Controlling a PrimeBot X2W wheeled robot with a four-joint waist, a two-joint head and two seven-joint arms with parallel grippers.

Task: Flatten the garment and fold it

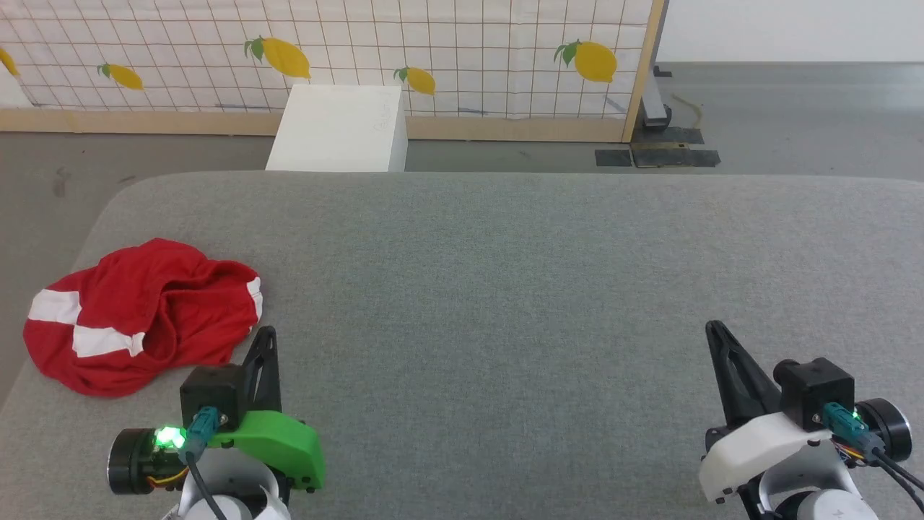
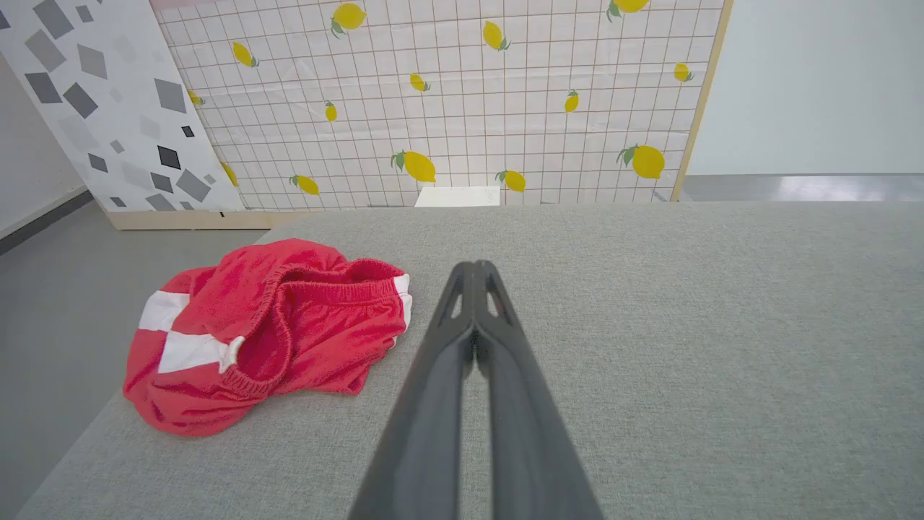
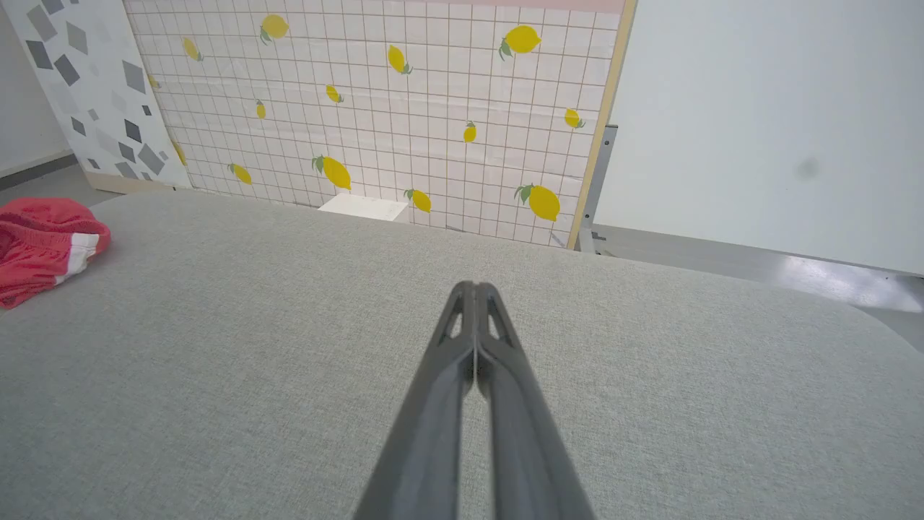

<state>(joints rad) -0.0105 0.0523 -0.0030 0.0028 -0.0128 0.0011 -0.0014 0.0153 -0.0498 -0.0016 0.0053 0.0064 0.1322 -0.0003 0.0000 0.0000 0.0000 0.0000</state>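
The garment [image 1: 141, 315] is a crumpled red heap with white bands, lying near the left edge of the grey padded table [image 1: 505, 274]. In the left wrist view the garment [image 2: 260, 339] shows its gathered waistband on top. My left gripper [image 1: 266, 336] hovers just right of it, shut and empty, fingers pressed together [image 2: 474, 269]. My right gripper [image 1: 715, 328] is shut and empty far off at the table's right [image 3: 474, 287]. The right wrist view catches the garment [image 3: 43, 249] at its left edge.
A white box [image 1: 339, 130] stands on the floor beyond the table's far edge. Behind it runs a lemon-print grid panel [image 1: 433, 50] with a wooden frame. Grey floor lies left of the table, close to the garment. Wide bare table stretches between the grippers.
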